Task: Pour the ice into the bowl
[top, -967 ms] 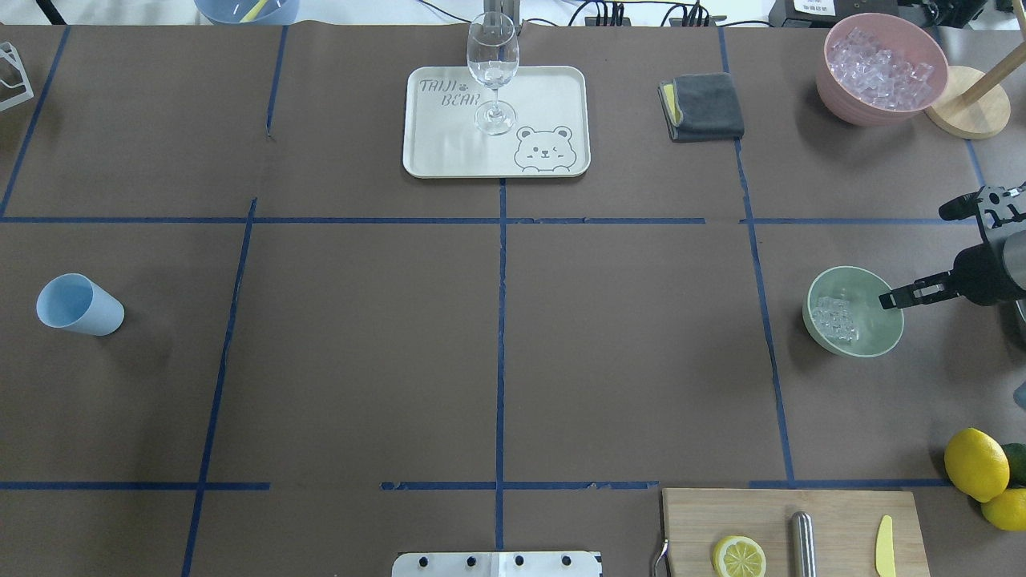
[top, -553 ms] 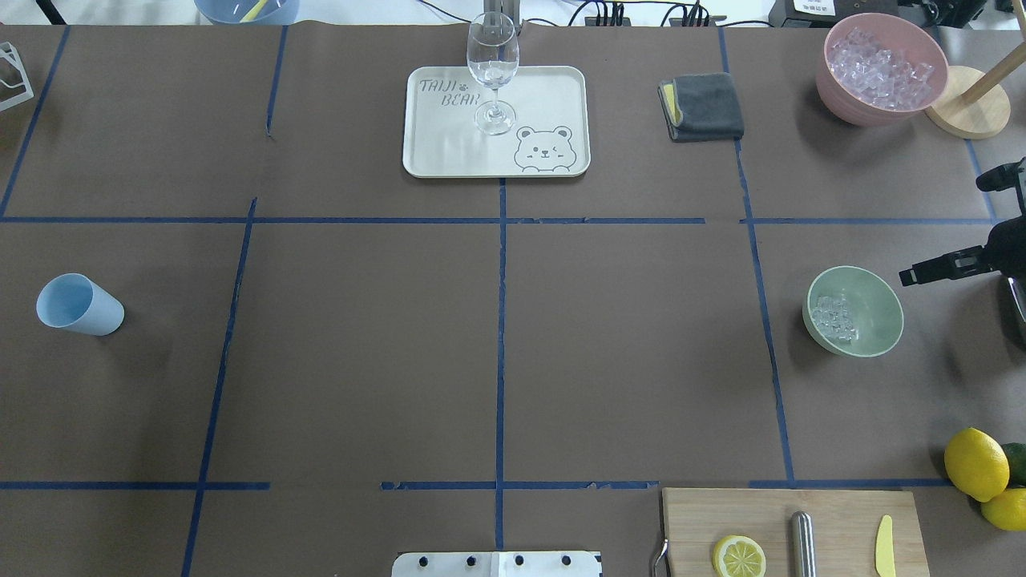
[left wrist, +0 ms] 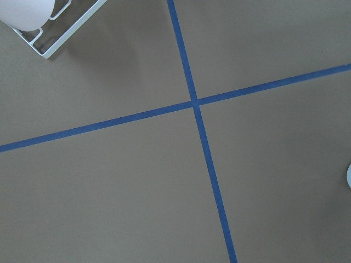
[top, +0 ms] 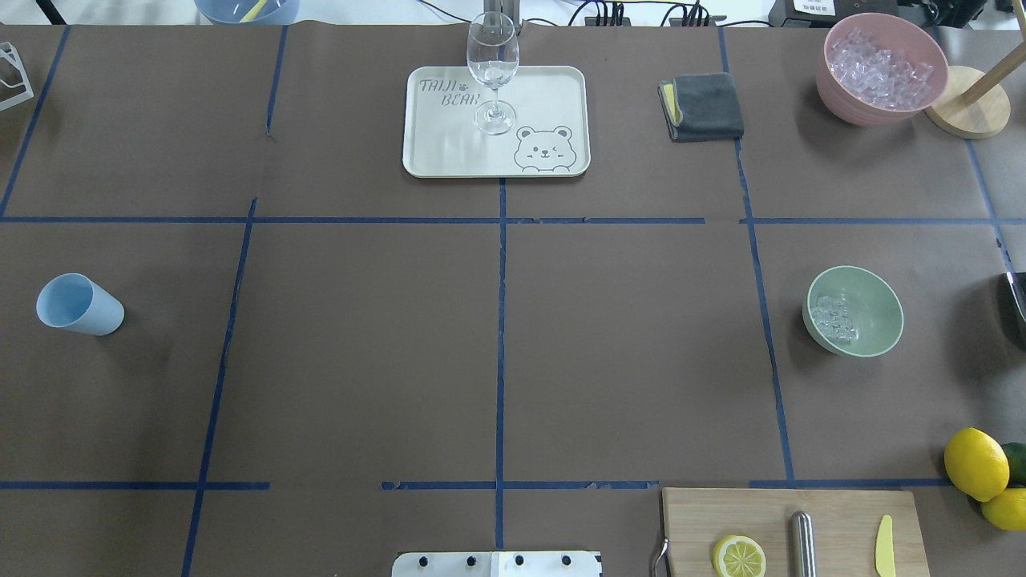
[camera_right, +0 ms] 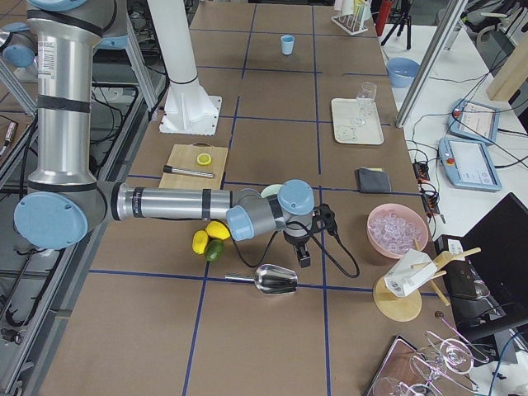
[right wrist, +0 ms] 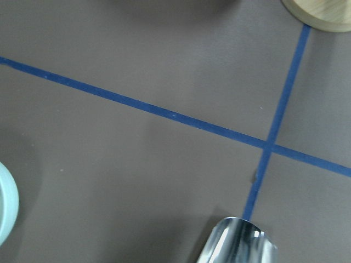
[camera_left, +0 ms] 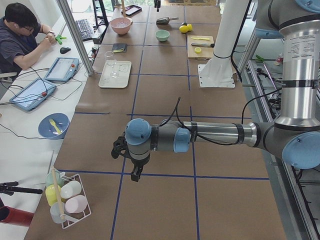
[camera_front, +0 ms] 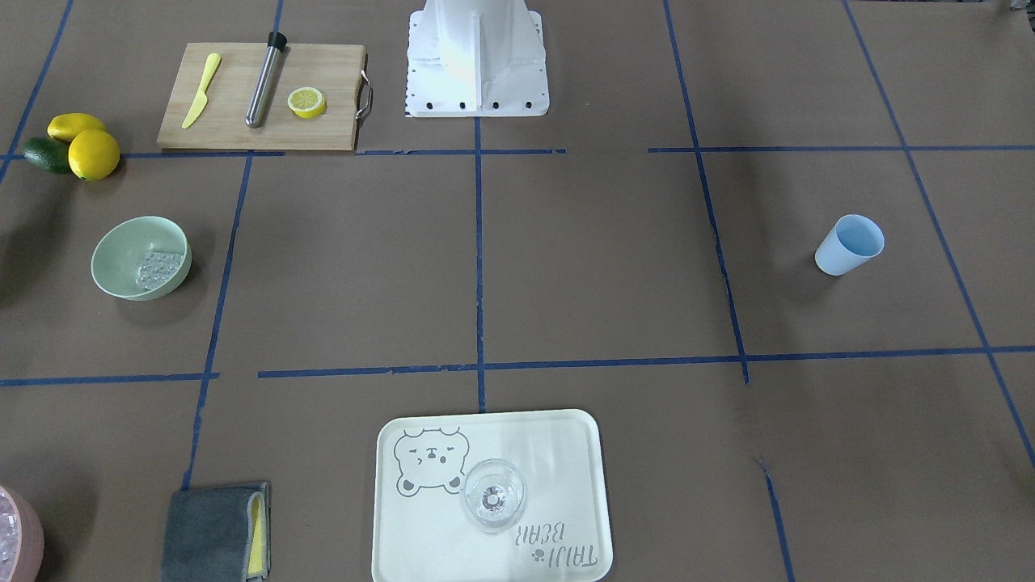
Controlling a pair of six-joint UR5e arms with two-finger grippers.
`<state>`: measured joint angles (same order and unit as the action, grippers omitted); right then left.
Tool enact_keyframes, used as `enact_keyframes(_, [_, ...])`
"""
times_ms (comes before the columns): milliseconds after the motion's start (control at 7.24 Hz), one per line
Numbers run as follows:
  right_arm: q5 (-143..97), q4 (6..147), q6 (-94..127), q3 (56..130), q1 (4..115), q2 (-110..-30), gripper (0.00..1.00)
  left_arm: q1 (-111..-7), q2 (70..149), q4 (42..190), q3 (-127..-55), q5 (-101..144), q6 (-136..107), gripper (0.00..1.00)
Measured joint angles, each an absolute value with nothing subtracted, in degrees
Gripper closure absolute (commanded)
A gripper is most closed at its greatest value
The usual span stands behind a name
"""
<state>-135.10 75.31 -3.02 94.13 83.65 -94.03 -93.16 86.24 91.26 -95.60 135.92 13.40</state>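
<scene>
The pale green bowl [top: 874, 298] stands on the table's right side with a small heap of clear ice [top: 834, 318] in its left half; the front-facing view shows the bowl [camera_front: 109, 246] and ice [camera_front: 158, 267] too. My right gripper [camera_right: 303, 254] hangs low beside the bowl, just past a metal scoop [camera_right: 272, 279] lying on the table; I cannot tell whether it is open or shut. Far from the bowl, my left gripper [camera_left: 135, 173] points down over the table's left end; its state I cannot tell either. Neither wrist view shows fingers.
A pink bowl [top: 882, 68] full of ice stands at the far right by a wooden stand [top: 968, 112]. A wine glass [top: 492, 68] stands on the tray [top: 553, 96]. Also about: a grey cloth [top: 705, 106], blue cup [top: 78, 304], lemons [top: 975, 463], cutting board [top: 834, 521].
My right gripper, which hung over the bowl's right rim a second ago, has drawn back to the right and left the overhead view. The ice in the bowl lies as before.
</scene>
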Motion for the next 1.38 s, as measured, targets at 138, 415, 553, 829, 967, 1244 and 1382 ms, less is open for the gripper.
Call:
enact_keyframes(138, [-134.19, 81.6, -8.24, 94.14, 86.73, -92.87, 0.0, -93.17, 86.23, 91.27, -95.57, 136.0, 13.43, 0.0])
enact_keyframes(415, [-131.04, 85.39, -10.77, 93.95, 89.01, -96.59, 0.0, -93.16, 86.18, 91.26, -95.54, 136.05, 13.45, 0.0])
enact_keyframes(553, [-130.37, 86.41, -10.47, 93.6, 90.27, -97.73, 0.0, -93.17, 86.18, 91.29, -95.54, 136.05, 13.45, 0.0])
enact_keyframes(829, [-130.69, 87.92, -10.15, 93.06, 92.27, -98.26, 0.0, -93.16, 86.11, 91.3, -95.62, 136.05, 13.43, 0.0])
enact_keyframes(967, [-129.62, 88.08, -10.42, 93.06, 92.57, -98.28, 0.0, -93.17, 85.99, 91.28, -95.72, 136.06, 13.41, 0.0])
enact_keyframes(1244, [-128.93, 88.04, -10.55, 93.19, 92.69, -98.27, 0.0, -93.05, 85.81, 91.4, -95.9, 136.11, 13.5, 0.0])
enact_keyframes(1382, [-128.88, 87.84, -10.57, 93.22, 92.7, -98.24, 0.0, -93.02, 85.79, 91.43, -96.02, 136.13, 13.52, 0.0])
